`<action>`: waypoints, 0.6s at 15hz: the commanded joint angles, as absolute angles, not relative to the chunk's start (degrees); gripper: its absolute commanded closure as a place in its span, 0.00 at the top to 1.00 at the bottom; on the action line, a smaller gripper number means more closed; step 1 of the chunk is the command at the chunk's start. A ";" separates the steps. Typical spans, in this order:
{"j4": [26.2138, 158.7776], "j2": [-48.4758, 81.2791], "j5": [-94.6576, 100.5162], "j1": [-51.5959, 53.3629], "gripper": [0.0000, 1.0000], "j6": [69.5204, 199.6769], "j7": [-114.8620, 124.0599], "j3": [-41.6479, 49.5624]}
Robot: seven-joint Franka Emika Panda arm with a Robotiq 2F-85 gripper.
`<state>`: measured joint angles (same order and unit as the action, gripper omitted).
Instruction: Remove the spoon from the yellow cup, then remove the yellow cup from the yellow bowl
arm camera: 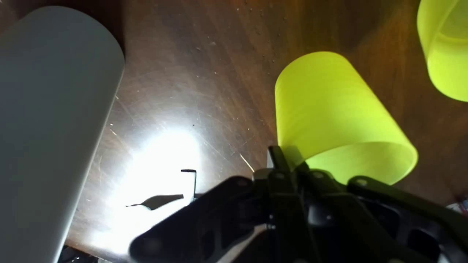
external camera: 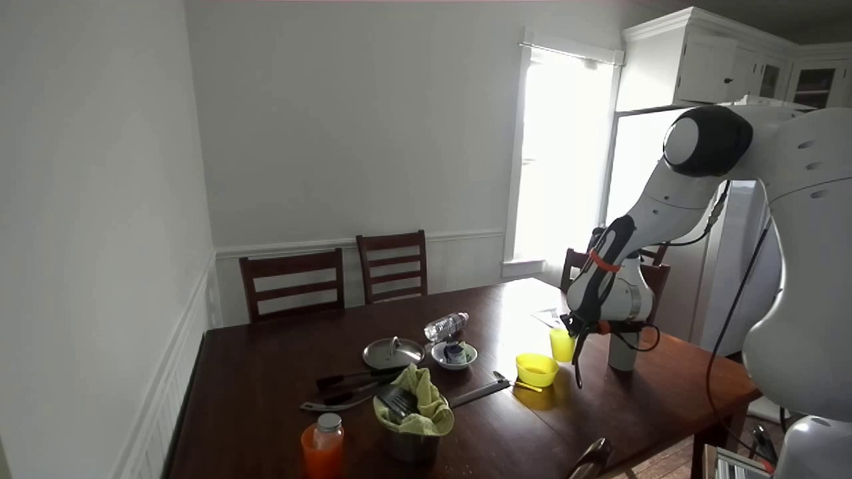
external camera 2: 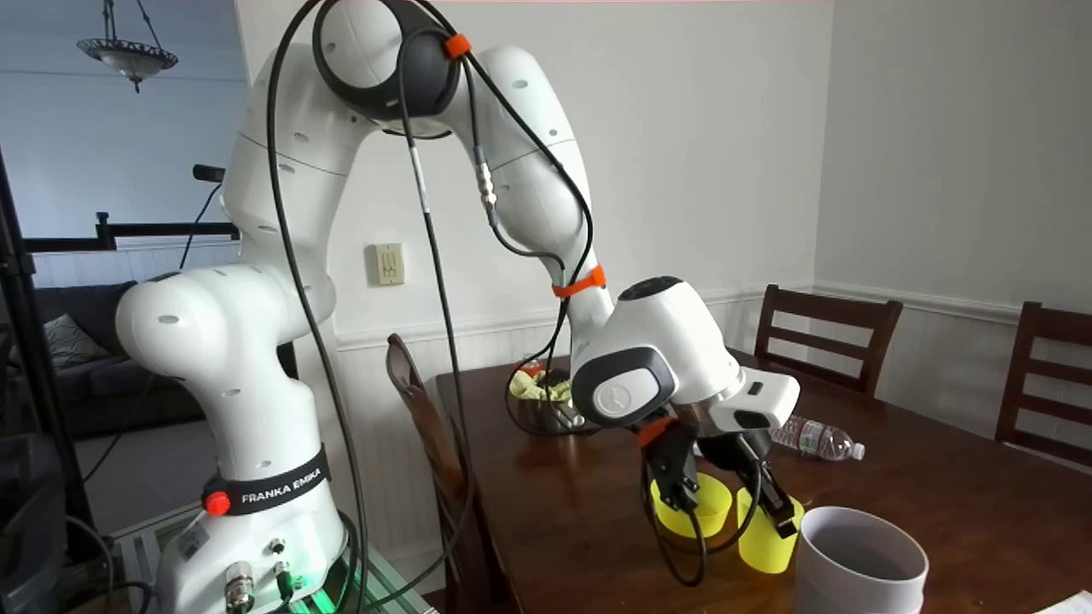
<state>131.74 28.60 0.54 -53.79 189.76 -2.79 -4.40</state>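
The yellow cup (external camera: 562,346) is beside the yellow bowl (external camera: 536,370), apart from it. Both also show in an exterior view, the cup (external camera 2: 765,542) and the bowl (external camera 2: 713,505). My gripper (arm camera: 287,160) is shut on the rim wall of the cup (arm camera: 325,102) in the wrist view, one finger outside and one inside. The bowl (arm camera: 444,58) is at the upper right there. I cannot tell whether the cup touches the table. The spoon (external camera: 529,387), with a yellow handle, lies on the table against the bowl's near side.
A tall grey cup (external camera 2: 862,567) stands close beside the yellow cup; it fills the left of the wrist view (arm camera: 55,109). A bottle (external camera: 446,326), a small white bowl (external camera: 471,357), a pan lid (external camera: 379,354), a metal pot (external camera: 413,447) and an orange cup (external camera: 323,459) stand farther along the table.
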 commanded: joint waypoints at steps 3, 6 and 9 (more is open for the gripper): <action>129.98 31.08 1.61 -57.84 0.22 190.50 -1.59 -7.77; 131.00 29.97 1.49 -58.91 0.57 190.14 -1.35 -8.70; 134.31 25.80 1.24 -58.83 0.77 191.08 -1.19 -8.62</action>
